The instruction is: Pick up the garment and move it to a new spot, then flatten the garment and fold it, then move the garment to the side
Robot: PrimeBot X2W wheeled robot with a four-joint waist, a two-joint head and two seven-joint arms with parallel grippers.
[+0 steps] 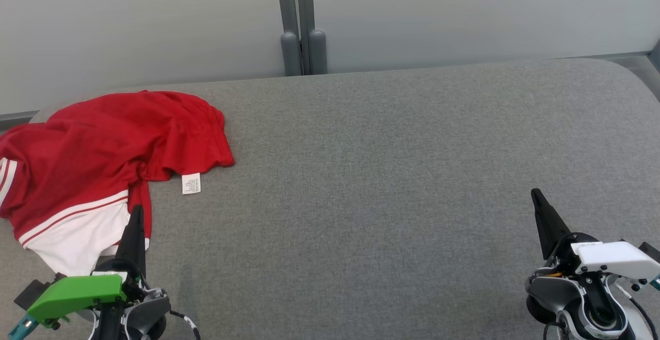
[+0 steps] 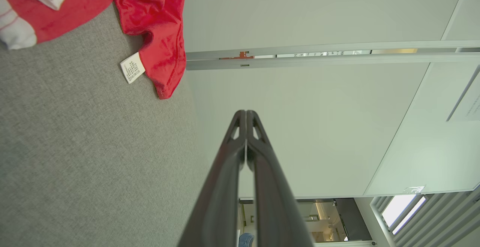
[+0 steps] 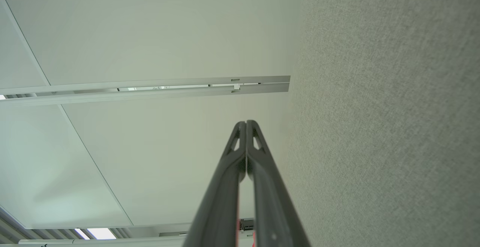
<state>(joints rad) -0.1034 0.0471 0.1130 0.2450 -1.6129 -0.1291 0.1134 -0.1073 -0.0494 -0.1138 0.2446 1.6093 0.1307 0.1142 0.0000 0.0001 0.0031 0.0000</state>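
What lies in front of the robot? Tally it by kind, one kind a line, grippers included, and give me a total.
garment, red and white, crumpled: 1
label, white, on the garment's edge: 1
grippers, left gripper and right gripper, both with fingers shut: 2
grey padded surface: 1
Total: 5

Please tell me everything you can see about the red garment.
The garment is red, of thin, slightly shiny cloth, with a white panel and white stripes at its near edge and a small white label. It lies crumpled at the left of the grey padded surface. The shut left claw holds none of it.
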